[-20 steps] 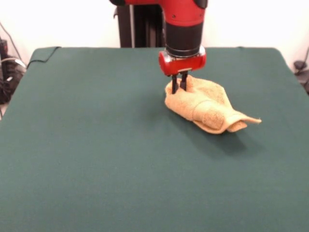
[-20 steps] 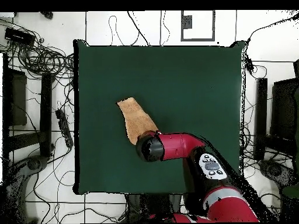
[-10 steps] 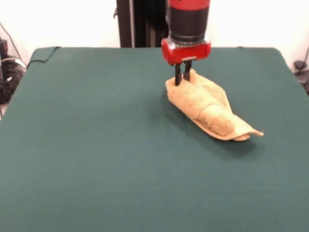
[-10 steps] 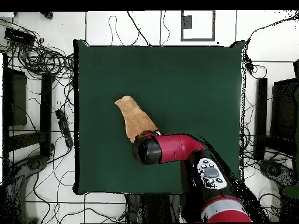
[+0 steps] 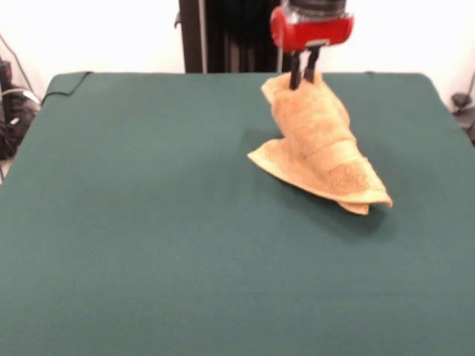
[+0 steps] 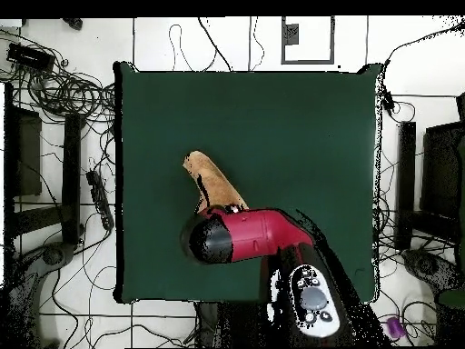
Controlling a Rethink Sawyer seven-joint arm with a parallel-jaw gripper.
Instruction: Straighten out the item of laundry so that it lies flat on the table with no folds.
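1. Front view: the gripper [image 5: 303,76] comes down from the top edge, its red wrist above two dark fingers [image 5: 296,76] that are pinched together on the upper corner of a golden-orange towel [image 5: 320,144]
2. Front view: the towel hangs from that pinched corner, lifted at its top, and widens downward into a folded, layered heap whose lower edge rests on the counter [image 5: 148,222]
3. Front view: the towel sits right of centre and toward the far side of the dark green counter; its lowest layers fan out to a point at the lower right, with a shadow beneath them
4. Overhead view: the red and black arm [image 6: 250,236] reaches in from the bottom edge and covers the gripper, so its fingers cannot be seen here
5. Overhead view: the towel [image 6: 211,177] shows as a narrow tan strip running from the arm's black end up and to the left, lying left of centre on the counter [image 6: 309,127]
6. Overhead view: cables [image 6: 64,91] lie on the floor beside the counter's left side
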